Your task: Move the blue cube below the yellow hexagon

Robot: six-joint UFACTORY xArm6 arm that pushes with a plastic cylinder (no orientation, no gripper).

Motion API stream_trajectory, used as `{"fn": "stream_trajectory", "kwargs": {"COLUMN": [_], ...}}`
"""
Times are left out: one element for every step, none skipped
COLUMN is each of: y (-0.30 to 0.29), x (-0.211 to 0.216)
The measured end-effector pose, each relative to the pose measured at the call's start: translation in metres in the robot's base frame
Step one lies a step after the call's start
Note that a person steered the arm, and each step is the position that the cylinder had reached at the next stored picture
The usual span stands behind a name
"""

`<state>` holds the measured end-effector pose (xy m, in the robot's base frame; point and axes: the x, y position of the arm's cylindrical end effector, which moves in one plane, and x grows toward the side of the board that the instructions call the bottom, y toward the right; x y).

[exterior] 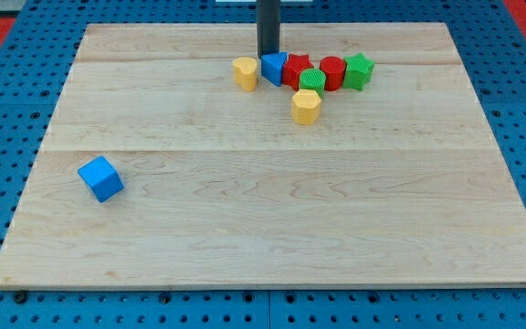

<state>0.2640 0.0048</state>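
The blue cube sat alone near the bench's left edge, toward the bottom left corner, well apart from everything else. Farther up, near the middle of the top edge, the yellow hexagon lay just below a tight cluster of 5 blocks. In that cluster a green block touched a red block and a second red block, with a green star at the right end and a blue block at the left. A yellow block stood just left of it. My tip rested just above that blue block; the rod carried no fingers.
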Motion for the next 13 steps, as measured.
{"fn": "stream_trajectory", "kwargs": {"y": [0.000,-0.001,-0.039,-0.151,-0.261,-0.308,-0.303,-0.250,-0.166,-0.194,-0.288,-0.308,-0.232], "x": [0.004,0.004,-0.034,-0.032,0.018,0.073,0.124,0.154,0.158,0.156,0.191,0.234,0.237]}}
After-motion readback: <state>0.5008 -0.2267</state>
